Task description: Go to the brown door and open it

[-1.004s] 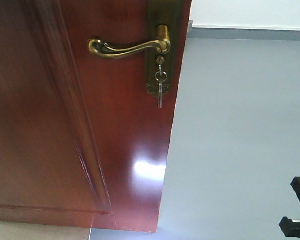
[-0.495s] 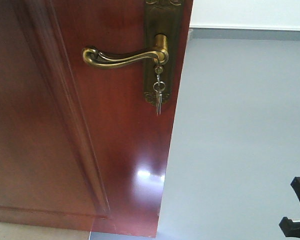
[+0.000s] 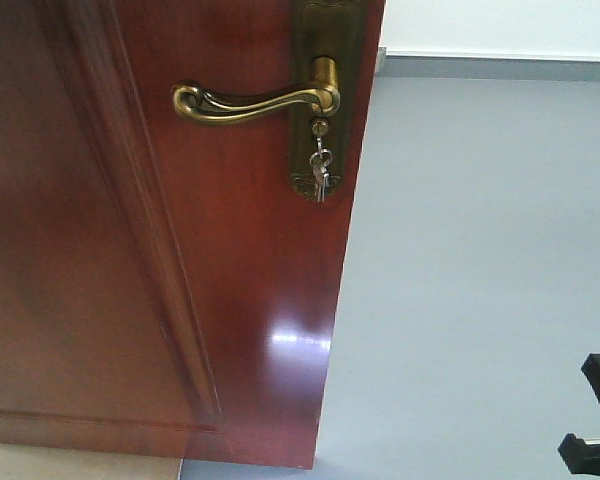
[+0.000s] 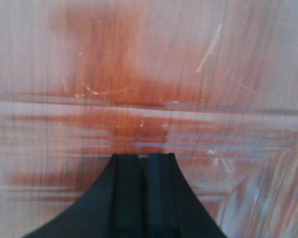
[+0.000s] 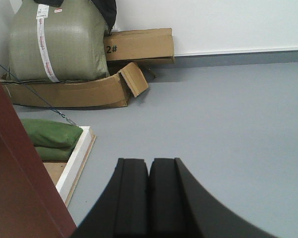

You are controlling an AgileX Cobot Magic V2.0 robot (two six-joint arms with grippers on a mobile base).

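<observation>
The glossy reddish-brown panelled wooden door [image 3: 160,250] fills the left half of the front view, its free edge standing clear against the grey floor [image 3: 480,280], so it is judged already ajar. The approach appears complete. The curved brass lever handle [image 3: 250,100] is not held by anything, and small keys [image 3: 320,175] hang below it. The left gripper [image 4: 143,163] is seen with its jaws pressed together, empty, close against the door face. The right gripper [image 5: 149,171] is likewise closed on nothing, facing cardboard boxes [image 5: 134,47]. Further swinging is probably left.
</observation>
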